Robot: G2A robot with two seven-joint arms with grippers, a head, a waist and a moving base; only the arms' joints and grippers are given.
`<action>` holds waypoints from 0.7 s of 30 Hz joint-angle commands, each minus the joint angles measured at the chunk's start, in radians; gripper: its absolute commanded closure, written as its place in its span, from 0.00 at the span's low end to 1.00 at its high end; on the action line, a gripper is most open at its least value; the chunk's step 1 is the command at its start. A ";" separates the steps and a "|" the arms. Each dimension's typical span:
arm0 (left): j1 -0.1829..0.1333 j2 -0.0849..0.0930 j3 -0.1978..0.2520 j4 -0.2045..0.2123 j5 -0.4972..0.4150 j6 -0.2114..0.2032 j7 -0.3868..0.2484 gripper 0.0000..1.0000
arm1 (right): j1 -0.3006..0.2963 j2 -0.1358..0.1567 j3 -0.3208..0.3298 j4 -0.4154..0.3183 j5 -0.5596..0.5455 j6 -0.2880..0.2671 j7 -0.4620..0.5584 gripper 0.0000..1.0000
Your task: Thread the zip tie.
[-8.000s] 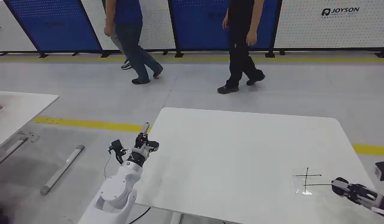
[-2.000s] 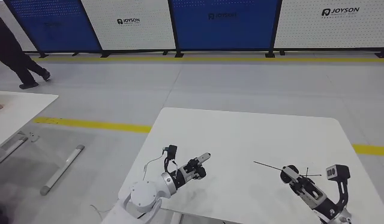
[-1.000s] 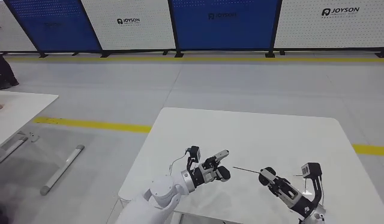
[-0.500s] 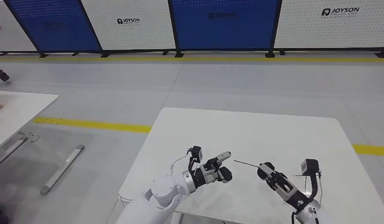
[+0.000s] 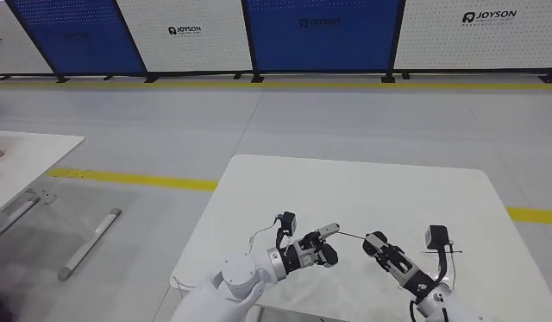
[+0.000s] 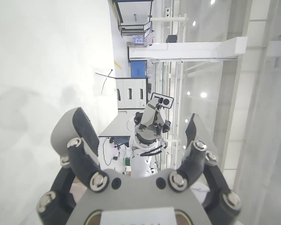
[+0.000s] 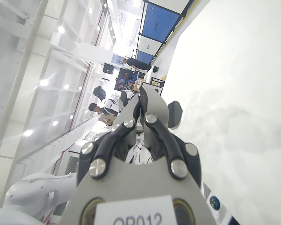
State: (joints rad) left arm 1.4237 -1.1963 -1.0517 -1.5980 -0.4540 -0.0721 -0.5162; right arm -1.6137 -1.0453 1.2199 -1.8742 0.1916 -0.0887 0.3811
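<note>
A thin black zip tie [image 5: 352,235] sticks out level from my right gripper [image 5: 373,241], which is shut on its end near the table's front edge. The tie's free tip points at my left gripper [image 5: 326,243] and lies close by its upper finger. The left gripper [image 6: 135,118] is open and holds nothing, and it faces the right gripper [image 6: 151,114] head on. In the right wrist view the right gripper [image 7: 142,92] has its fingers pressed together, and a left fingertip [image 7: 174,115] shows just behind them.
Two more black zip ties lie crossed and loose on the white table [image 5: 362,188], behind the right arm. The table's front edge runs just under both arms. Blue and white panels stand across the floor beyond.
The two grippers have drawn closer together over the last second. The tie's tip, well apart from the left gripper before, now sits by its fingers.
</note>
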 commanded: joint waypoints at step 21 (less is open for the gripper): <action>-0.009 -0.012 0.047 -0.006 0.019 -0.091 0.072 0.00 | 0.032 -0.010 -0.050 -0.003 -0.050 0.042 0.003 1.00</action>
State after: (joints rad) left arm 1.4092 -1.2087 -1.0033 -1.6015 -0.4367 -0.1491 -0.4439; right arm -1.5816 -1.0556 1.1695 -1.8775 0.1419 -0.0472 0.3840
